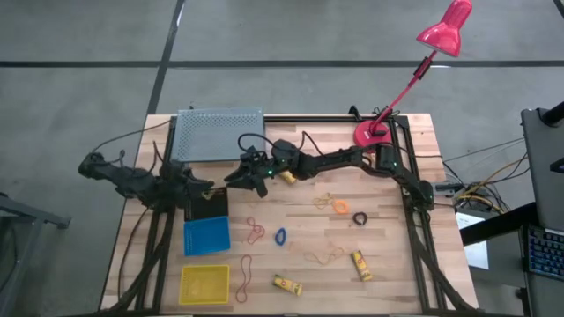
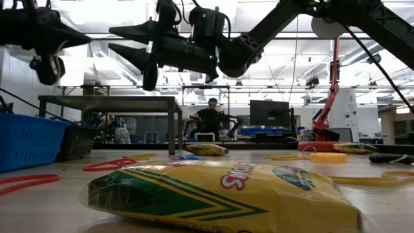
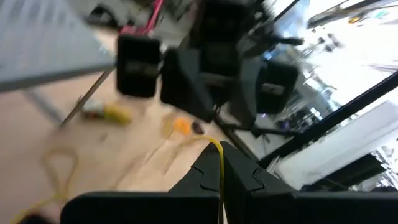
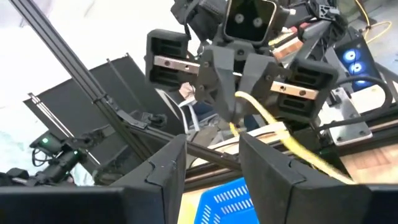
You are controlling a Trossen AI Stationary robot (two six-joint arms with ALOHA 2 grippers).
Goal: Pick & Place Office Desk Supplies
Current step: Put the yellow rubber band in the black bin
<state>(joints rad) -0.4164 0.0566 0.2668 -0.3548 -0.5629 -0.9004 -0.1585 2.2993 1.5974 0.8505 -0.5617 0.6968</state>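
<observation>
Nearest the low camera: a yellow crayon pack (image 2: pixel 220 194) in clear wrap, lying flat on the worktop (image 1: pixel 388 224). This pack probably the one near the front edge in the high view (image 1: pixel 286 284); a second pack (image 1: pixel 360 264) lies to its right, a third (image 1: pixel 287 177) by the right arm's wrist.

Loose supplies mid-worktop: red rubber-band loops (image 1: pixel 255 231), another red loop (image 1: pixel 244 273), a blue ring (image 1: pixel 280 236), an orange coil (image 1: pixel 340 207), a black ring (image 1: pixel 359 217).

Both end effectors meet above the black bin (image 1: pixel 206 205). Left end effector (image 3: pixel 221 163) clenched on a thin yellow rubber band (image 3: pixel 217 171). Right end effector (image 4: pixel 212 158) released, fingers apart, facing the left one; the yellow band hangs between them in the right wrist view (image 4: pixel 283 130).

Bins along the left side, back to front: black, blue bin (image 1: pixel 206 236), yellow bin (image 1: pixel 204 283). Grey mesh tray (image 1: pixel 218 134) at rear. Pink desk lamp (image 1: pixel 445 31) at the back right corner.

Surface pale wood. Beyond: bright workshop, benches, monitors, a seated person (image 2: pixel 209 118).
</observation>
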